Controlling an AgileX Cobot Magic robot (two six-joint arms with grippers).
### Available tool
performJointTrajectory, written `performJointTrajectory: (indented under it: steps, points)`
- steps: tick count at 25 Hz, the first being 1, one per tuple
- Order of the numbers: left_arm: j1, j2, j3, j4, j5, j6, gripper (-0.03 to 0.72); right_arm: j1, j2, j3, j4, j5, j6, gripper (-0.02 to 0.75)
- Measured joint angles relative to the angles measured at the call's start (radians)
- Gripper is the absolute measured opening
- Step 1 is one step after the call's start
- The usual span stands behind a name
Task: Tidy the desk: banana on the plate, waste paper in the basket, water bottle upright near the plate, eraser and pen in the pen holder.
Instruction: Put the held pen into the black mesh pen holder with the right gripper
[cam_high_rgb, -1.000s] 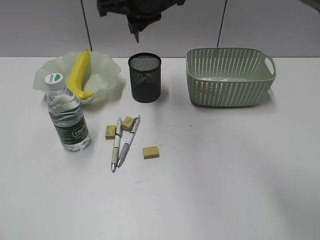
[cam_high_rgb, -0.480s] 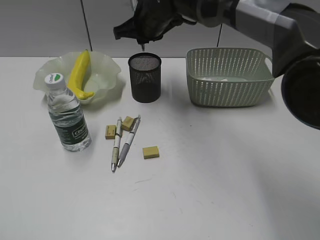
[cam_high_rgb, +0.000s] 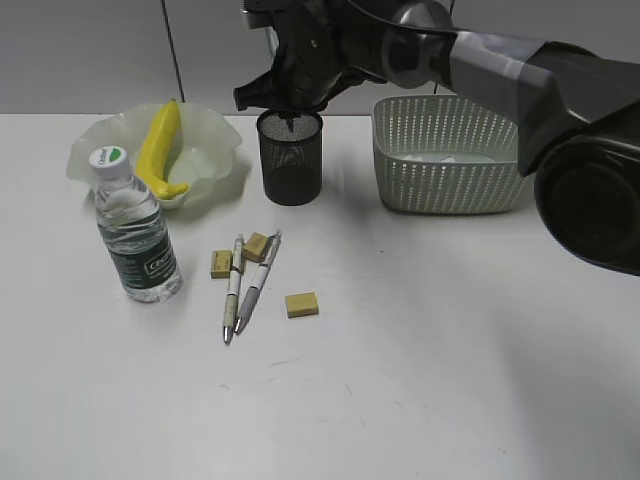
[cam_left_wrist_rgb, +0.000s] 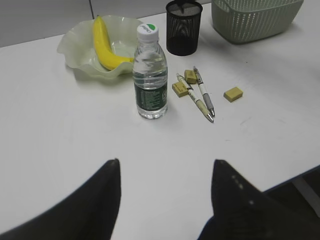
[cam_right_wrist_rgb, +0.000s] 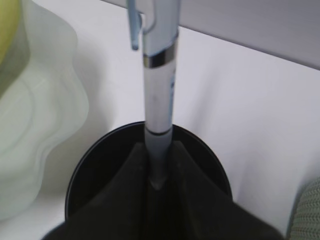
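R gripper (cam_high_rgb: 288, 105) was over the pen holder (cam_high_rgb: 290, 157), fingers pinched shut on a pale pen (cam_right_wrist_rgb: 159, 85), tip pointing into the cup. Step in hand looked like pen drop-off; next it'd need to let go w/ tip inside the rim. L gripper (cam_left_wrist_rgb: 165, 175) hung open, empty, nr desk edge.

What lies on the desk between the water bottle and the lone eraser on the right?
Between the water bottle and the lone eraser: two pens and two more erasers, clearest in the exterior view.
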Motion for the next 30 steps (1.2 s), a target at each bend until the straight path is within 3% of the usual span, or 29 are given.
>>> performJointTrajectory:
  steps: [7, 14, 16, 30]
  points:
    - [0.0, 0.0, 0.0, 0.0, 0.0, 0.0, 0.43, 0.0, 0.0, 0.0, 0.006, -0.001, 0.002, 0.12]
    - [0.0, 0.0, 0.0, 0.0, 0.0, 0.0, 0.43, 0.0, 0.0, 0.0, 0.007, 0.043, 0.003, 0.401]
    - [0.0, 0.0, 0.0, 0.0, 0.0, 0.0, 0.43, 0.0, 0.0, 0.0, 0.007, 0.072, 0.003, 0.442]
    - [0.0, 0.0, 0.0, 0.0, 0.0, 0.0, 0.43, 0.0, -0.163, 0.0, 0.05, 0.312, -0.057, 0.468]
